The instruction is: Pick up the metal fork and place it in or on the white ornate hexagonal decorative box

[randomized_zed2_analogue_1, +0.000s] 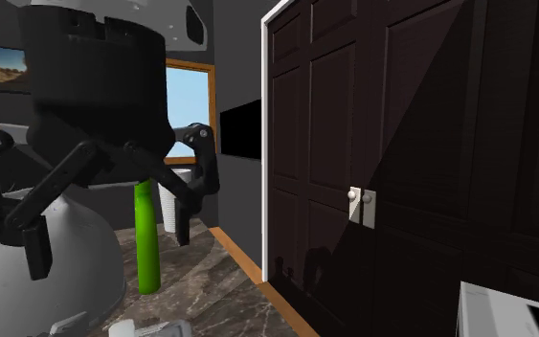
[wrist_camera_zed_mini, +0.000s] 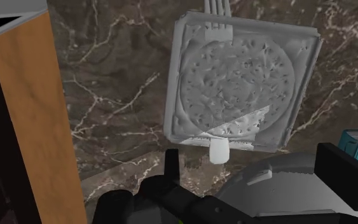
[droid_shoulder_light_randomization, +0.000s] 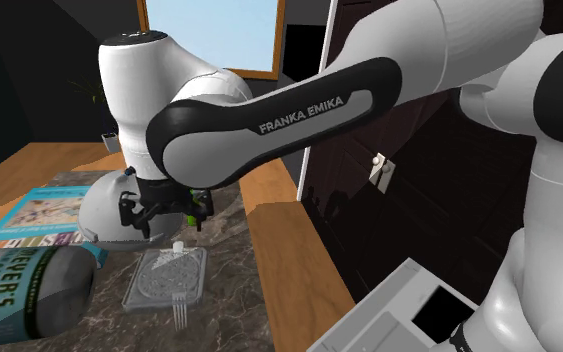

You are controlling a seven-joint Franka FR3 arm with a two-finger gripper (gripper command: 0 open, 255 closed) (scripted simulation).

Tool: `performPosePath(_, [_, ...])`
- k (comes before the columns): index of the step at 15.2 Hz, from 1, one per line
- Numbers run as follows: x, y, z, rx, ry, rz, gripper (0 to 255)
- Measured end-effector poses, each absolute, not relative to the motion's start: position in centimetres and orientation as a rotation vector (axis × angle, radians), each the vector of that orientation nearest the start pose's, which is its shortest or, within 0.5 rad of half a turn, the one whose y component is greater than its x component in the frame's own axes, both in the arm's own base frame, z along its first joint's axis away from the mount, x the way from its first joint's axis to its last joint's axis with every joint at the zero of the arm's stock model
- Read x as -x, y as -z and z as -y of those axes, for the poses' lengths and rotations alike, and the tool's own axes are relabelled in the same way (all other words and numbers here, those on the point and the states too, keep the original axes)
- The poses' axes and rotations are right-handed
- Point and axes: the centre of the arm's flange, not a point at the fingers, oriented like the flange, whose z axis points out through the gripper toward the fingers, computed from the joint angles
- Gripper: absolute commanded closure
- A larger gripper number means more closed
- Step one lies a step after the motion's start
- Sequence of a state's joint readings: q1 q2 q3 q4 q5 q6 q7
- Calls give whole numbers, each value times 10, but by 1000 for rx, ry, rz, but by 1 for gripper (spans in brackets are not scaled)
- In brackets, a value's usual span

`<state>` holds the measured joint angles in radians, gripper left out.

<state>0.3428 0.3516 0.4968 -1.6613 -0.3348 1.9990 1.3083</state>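
Observation:
A grey square box with an embossed round lid (droid_shoulder_light_randomization: pixel 161 280) (wrist_camera_zed_mini: pixel 241 83) rests on the dark marble counter. The pale fork lies across it: its tines (droid_shoulder_light_randomization: pixel 179 317) (wrist_camera_zed_mini: pixel 217 11) stick out past one edge and its handle end (wrist_camera_zed_mini: pixel 219 150) past the opposite edge. My black gripper (droid_shoulder_light_randomization: pixel 164 216) (randomized_zed2_analogue_1: pixel 109 239) hangs above the box's handle-side edge. It is open and its fingers (wrist_camera_zed_mini: pixel 170 164) are spread wide, touching neither fork nor box.
A white dome-shaped object (droid_shoulder_light_randomization: pixel 104 205) (wrist_camera_zed_mini: pixel 279 188) sits close beside the gripper. A teal labelled can (droid_shoulder_light_randomization: pixel 19 295) and a book (droid_shoulder_light_randomization: pixel 34 215) lie at the shoulder view's left. A green upright bottle (randomized_zed2_analogue_1: pixel 145 239) stands behind the gripper. The wooden counter edge (wrist_camera_zed_mini: pixel 34 114) and a dark door (randomized_zed2_analogue_1: pixel 401 144) bound the other side.

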Motion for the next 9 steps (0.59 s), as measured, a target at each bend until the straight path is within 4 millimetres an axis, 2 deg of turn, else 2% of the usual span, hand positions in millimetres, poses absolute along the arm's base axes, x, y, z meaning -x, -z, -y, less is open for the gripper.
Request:
performPosePath(2, [-471, -451, -449, 3118, 226, -571, 0])
performPosePath(3, [-471, -456, -451, 3118, 226, -571, 0])
performPosePath(9, [-470, -460, -452, 3119, 224, -571, 0])
